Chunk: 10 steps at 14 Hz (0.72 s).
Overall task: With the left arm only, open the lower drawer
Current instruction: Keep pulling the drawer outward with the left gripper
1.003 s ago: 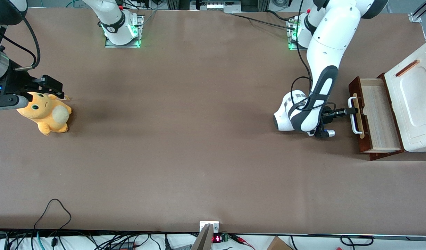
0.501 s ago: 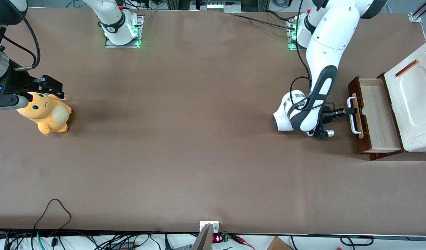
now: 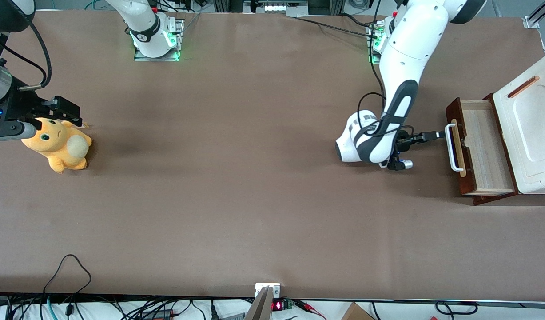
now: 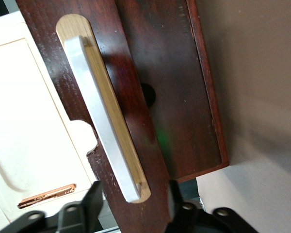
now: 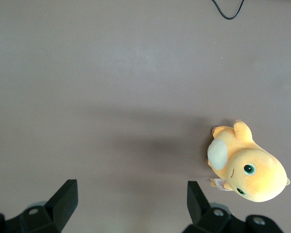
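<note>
Brown matte surface (image 3: 254, 178) fills the front view. At the working arm's end we note the lower drawer (image 3: 481, 149), pulled out from under a white moulded panel (image 3: 527, 129), pale wood inside showing. The left arm (image 3: 399, 84) holds its pincer (image 3: 434, 134) just short of the white loop handle (image 3: 451, 146), not touching it. A plush toy (image 3: 59, 144) lies toward the parked arm's end.

Wrist view: the fingers (image 4: 89, 201) stand apart, nothing between them; handle (image 4: 99, 121) and pale wooden strip (image 4: 119, 131) sit ahead on the dark front.

Right wrist view shows the toy.

Judgement: rigid wood, probably light, sliding on runners. The smooth handle looks slippery; we would grip mid-span, pulling straight to avoid racking. Whether travel remains, we cannot tell.
</note>
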{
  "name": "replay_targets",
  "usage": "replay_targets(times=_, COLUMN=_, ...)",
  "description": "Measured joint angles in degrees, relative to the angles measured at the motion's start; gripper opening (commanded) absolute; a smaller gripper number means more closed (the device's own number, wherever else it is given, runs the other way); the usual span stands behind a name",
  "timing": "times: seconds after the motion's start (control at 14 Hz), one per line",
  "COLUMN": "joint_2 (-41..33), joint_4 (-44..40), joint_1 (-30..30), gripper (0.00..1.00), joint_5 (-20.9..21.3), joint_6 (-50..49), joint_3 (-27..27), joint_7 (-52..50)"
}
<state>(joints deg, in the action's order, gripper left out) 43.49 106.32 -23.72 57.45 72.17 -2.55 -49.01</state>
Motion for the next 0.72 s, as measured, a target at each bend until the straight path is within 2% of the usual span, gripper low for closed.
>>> replay_targets(times=0.5, joint_2=0.03, joint_4=-0.01, joint_1=0.65, gripper=1.0, joint_5=-0.37, joint_6=-0.02, joint_3=0.24, joint_7=0.03)
replay_targets(times=0.72, joint_2=-0.08, joint_4=-1.71, joint_1=0.67, gripper=1.0, joint_5=-3.48, joint_6=0.0, joint_3=1.64, joint_7=2.87)
